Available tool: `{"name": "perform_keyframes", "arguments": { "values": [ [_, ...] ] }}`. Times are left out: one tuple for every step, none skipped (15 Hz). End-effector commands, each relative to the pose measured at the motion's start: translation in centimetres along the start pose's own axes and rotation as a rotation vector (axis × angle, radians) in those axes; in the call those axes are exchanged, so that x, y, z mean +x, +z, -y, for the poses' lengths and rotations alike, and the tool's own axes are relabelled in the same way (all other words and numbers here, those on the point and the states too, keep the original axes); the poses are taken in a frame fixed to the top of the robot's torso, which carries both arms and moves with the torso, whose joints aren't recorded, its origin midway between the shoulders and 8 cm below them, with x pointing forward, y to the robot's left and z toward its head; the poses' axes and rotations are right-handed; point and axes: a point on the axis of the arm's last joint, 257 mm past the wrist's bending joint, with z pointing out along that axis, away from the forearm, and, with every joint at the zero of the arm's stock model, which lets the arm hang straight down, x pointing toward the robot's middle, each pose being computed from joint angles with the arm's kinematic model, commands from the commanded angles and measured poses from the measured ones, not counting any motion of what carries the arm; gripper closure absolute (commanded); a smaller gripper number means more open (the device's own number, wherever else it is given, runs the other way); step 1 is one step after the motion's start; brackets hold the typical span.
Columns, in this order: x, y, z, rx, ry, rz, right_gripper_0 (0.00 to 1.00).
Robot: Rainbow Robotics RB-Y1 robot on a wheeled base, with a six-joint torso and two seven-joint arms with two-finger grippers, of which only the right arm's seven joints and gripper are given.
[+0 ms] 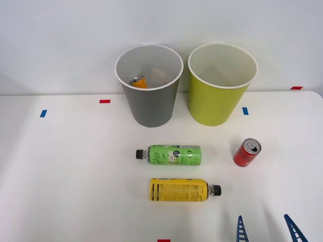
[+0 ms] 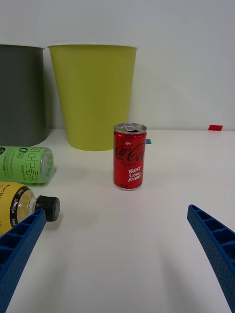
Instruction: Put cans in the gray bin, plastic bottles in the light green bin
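Red metal can [image 1: 247, 153] stands upright at right of centre, squarely ahead of the spread blue gripper [image 1: 268, 229], ready for pickup.

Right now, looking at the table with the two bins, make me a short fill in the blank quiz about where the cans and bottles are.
1. The orange can lies inside the ____ bin.
2. The red can stands ____ on the table.
3. Both plastic bottles lie on their ____.
4. The right gripper faces the red can with its fingers ____.

Missing words: gray; upright; sides; open
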Motion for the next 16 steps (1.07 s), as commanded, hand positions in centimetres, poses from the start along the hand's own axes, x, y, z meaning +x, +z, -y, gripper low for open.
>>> {"name": "perform_keyframes", "arguments": {
  "values": [
    [0.00, 0.00, 0.00, 0.000, 0.000, 0.000, 0.00],
    [0.00, 0.00, 0.00, 0.000, 0.000, 0.000, 0.00],
    [0.00, 0.00, 0.00, 0.000, 0.000, 0.000, 0.00],
    [0.00, 0.00, 0.00, 0.000, 0.000, 0.000, 0.00],
    [0.00, 0.00, 0.00, 0.000, 0.000, 0.000, 0.00],
    [0.00, 0.00, 0.00, 0.000, 0.000, 0.000, 0.00],
    [0.00, 0.00, 0.00, 0.000, 0.000, 0.000, 0.00],
    [0.00, 0.00, 0.00, 0.000, 0.000, 0.000, 0.00],
    [0.00, 0.00, 0.00, 0.000, 0.000, 0.000, 0.00],
    [0.00, 0.00, 0.00, 0.000, 0.000, 0.000, 0.00],
    [0.00, 0.00, 0.00, 0.000, 0.000, 0.000, 0.00],
    [0.00, 0.00, 0.00, 0.000, 0.000, 0.000, 0.00],
    [0.00, 0.00, 0.00, 0.000, 0.000, 0.000, 0.00],
    [0.00, 0.00, 0.00, 0.000, 0.000, 0.000, 0.00],
    [0.00, 0.00, 0.00, 0.000, 0.000, 0.000, 0.00],
    [0.00, 0.00, 0.00, 0.000, 0.000, 0.000, 0.00]
  ]
}}
